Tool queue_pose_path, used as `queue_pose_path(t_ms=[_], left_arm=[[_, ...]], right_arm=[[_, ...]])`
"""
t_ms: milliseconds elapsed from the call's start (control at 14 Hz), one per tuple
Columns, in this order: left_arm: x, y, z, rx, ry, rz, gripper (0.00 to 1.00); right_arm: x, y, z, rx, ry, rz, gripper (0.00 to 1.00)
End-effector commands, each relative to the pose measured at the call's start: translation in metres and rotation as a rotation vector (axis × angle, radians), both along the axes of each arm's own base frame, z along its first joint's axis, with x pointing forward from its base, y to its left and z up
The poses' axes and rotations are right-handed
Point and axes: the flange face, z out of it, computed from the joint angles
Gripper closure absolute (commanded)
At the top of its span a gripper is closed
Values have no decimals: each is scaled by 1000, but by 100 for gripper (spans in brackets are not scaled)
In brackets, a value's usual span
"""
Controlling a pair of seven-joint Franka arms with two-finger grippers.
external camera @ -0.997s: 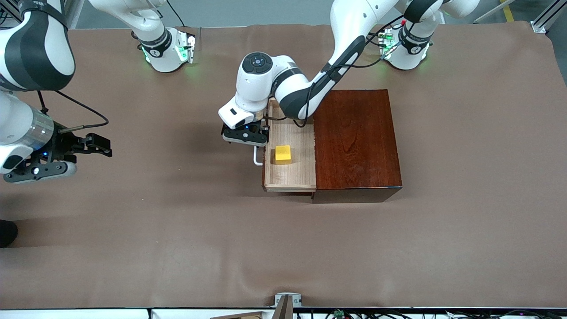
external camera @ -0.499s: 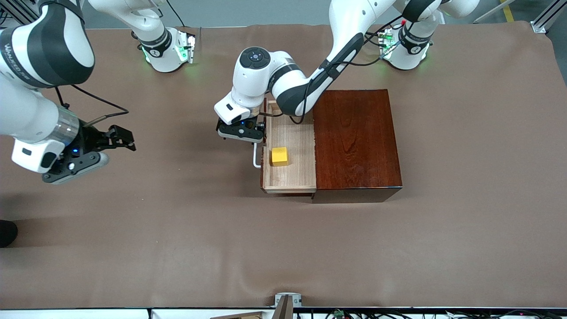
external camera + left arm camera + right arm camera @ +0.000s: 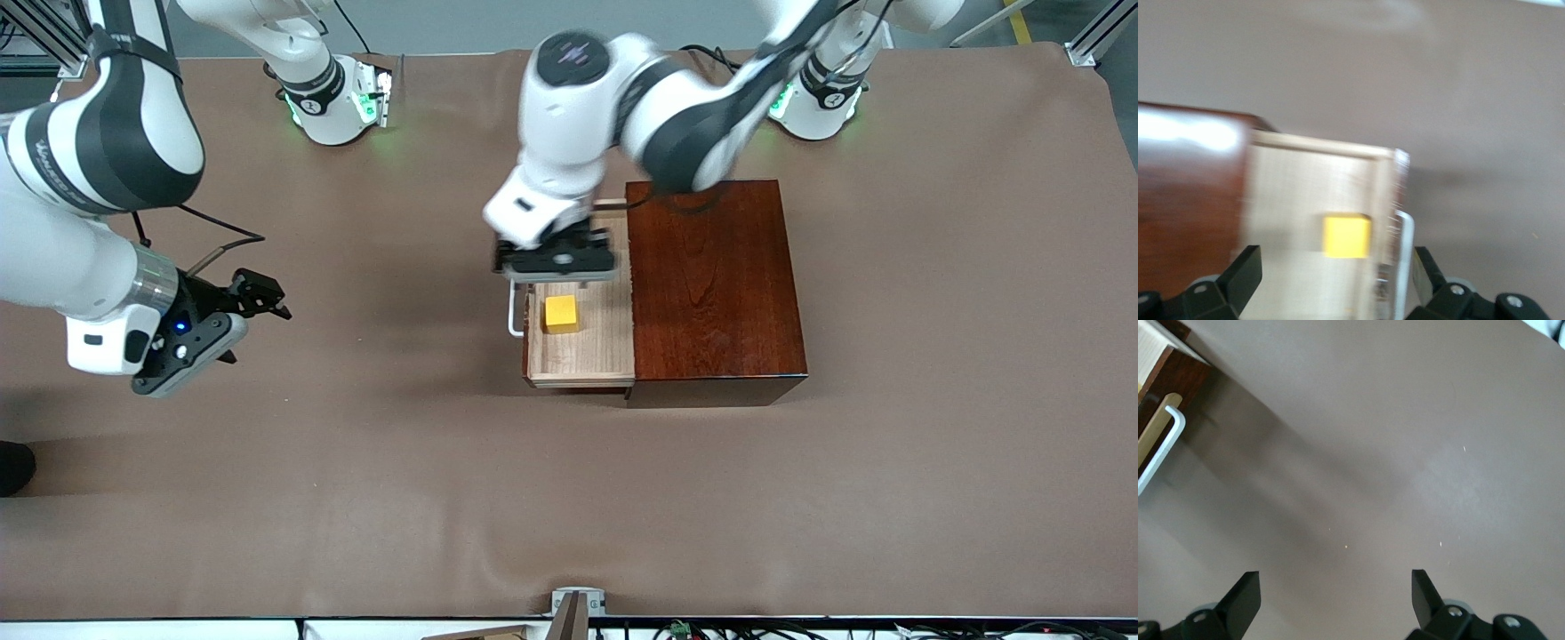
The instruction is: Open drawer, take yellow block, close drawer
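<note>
**Left arm swung in over the open drawer**

Since the earlier frame the left gripper (image 3: 558, 263) had come off the white handle (image 3: 514, 317) and hung over the drawer (image 3: 578, 356), fingers spread, holding nothing; yellow block (image 3: 561, 314) sat in the tray; right gripper (image 3: 238, 307), also spread and empty, had crept closer over bare table (image 3: 356, 462); mahogany box (image 3: 716, 284) beside it all.

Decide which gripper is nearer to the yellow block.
Left. The left gripper hangs open over the drawer, right above the yellow block; the right gripper is open, off toward the right arm's end.
</note>
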Motion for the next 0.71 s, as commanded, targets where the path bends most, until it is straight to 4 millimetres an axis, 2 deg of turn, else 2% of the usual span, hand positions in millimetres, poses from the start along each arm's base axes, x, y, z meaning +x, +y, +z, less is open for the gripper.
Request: queue_pose_path(t_ms=[0, 142, 427, 570, 641], left_arm=[[16, 81, 43, 80, 45, -32, 0], [30, 145, 68, 131, 97, -159, 0], [51, 277, 106, 102, 160, -199, 0], [43, 325, 114, 98, 171, -199, 0], [33, 342, 116, 96, 178, -174, 0]], right_arm=[[6, 37, -15, 17, -26, 117, 0], [13, 64, -28, 18, -35, 187, 0], [19, 125, -41, 11, -47, 278, 0], [16, 150, -48, 9, -49, 339, 0], [12, 166, -52, 12, -64, 387, 0]])
